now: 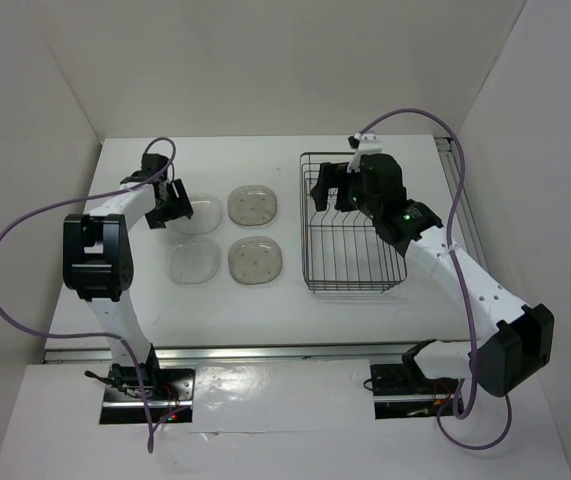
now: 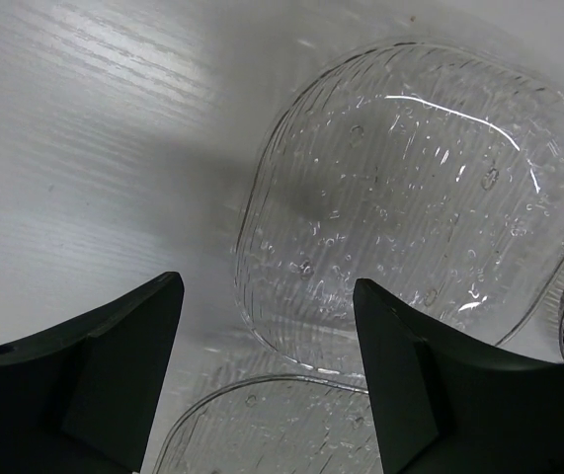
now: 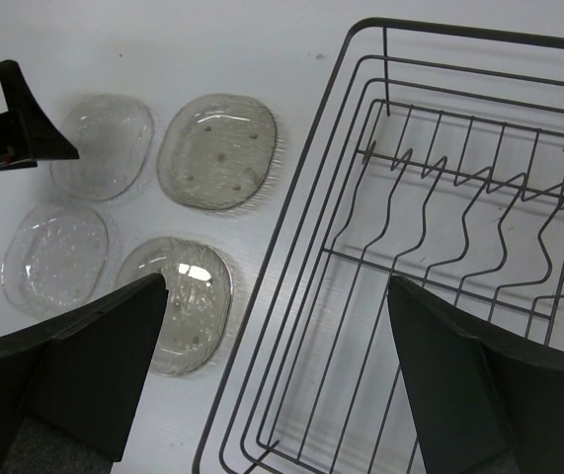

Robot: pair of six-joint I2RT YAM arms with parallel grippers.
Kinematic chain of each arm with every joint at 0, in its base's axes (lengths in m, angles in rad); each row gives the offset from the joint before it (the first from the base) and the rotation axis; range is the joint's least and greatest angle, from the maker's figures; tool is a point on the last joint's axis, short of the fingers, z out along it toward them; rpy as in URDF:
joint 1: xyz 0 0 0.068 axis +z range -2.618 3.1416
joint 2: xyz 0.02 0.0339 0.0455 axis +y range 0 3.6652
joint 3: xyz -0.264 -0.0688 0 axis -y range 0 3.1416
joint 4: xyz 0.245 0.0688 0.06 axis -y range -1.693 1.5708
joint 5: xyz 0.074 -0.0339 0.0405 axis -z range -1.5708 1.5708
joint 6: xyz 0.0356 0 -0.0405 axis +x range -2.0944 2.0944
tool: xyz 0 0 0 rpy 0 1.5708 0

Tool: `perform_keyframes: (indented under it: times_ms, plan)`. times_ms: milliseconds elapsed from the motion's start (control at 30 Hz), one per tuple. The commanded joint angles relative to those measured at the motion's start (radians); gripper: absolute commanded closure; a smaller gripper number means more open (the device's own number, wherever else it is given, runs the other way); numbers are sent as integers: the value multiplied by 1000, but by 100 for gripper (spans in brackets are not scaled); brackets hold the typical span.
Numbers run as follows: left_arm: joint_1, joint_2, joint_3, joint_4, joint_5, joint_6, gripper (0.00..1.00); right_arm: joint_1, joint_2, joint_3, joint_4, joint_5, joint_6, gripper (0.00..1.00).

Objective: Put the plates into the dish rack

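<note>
Four plates lie in a square left of the dish rack (image 1: 303, 200): clear ones at back left (image 1: 197, 215) and front left (image 1: 193, 263), smoky ones at back right (image 1: 253, 205) and front right (image 1: 255, 260). My left gripper (image 1: 173, 205) is open and empty, low over the left edge of the back clear plate (image 2: 415, 197), with the front clear plate (image 2: 282, 430) in front of it. My right gripper (image 1: 333, 195) is open and empty above the rack's back left part. In the right wrist view its jaws (image 3: 277, 286) straddle the rack's rim (image 3: 307, 168), which holds no plates.
White walls enclose the table at the back and both sides. The rack's row of upright wire slots (image 3: 459, 207) runs across its floor. Purple cables loop off both arms. A metal rail runs along the table's near edge (image 1: 265, 350).
</note>
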Motion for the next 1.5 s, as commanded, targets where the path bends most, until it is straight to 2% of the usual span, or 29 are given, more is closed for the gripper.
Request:
perform_keyframes:
  times_ms: [0, 233, 467, 533, 600, 700, 800, 867, 900, 933, 1033, 1300, 1467]
  plan:
    - [5, 10, 53, 32, -13, 18, 17, 23, -10, -2, 60, 14, -14, 0]
    - [5, 81, 84, 22, -24, 27, 29, 51, -19, -2, 60, 35, -23, 0]
    - [5, 81, 75, 22, -55, 24, 29, 61, -28, -2, 51, 45, -23, 0]
    - [5, 93, 84, 22, -55, 24, 34, 71, -37, -2, 51, 45, -23, 0]
    - [5, 118, 94, 13, -67, 24, 45, 71, -37, -11, 51, 45, -23, 0]
    - [5, 130, 104, 3, -67, 15, 49, 71, -48, -11, 51, 55, -23, 0]
    - [5, 130, 104, 2, -81, 15, 59, 71, -66, -11, 51, 55, -23, 0]
    - [5, 139, 104, 2, -81, 15, 59, 80, -66, -11, 51, 55, -23, 0]
    - [5, 139, 104, 2, -90, 15, 67, 80, -66, -11, 51, 55, -23, 0]
    - [5, 139, 104, -7, -99, 15, 84, 80, -77, -11, 60, 55, -23, 0]
    - [5, 148, 113, -17, -121, 5, 98, 80, -77, -11, 60, 55, -23, 0]
    - [5, 64, 121, -12, -188, 8, 100, 80, -57, -31, 103, 33, -23, 0]
    - [5, -168, 50, 82, -47, 33, 100, 58, -45, -86, 214, -131, -1, 0]
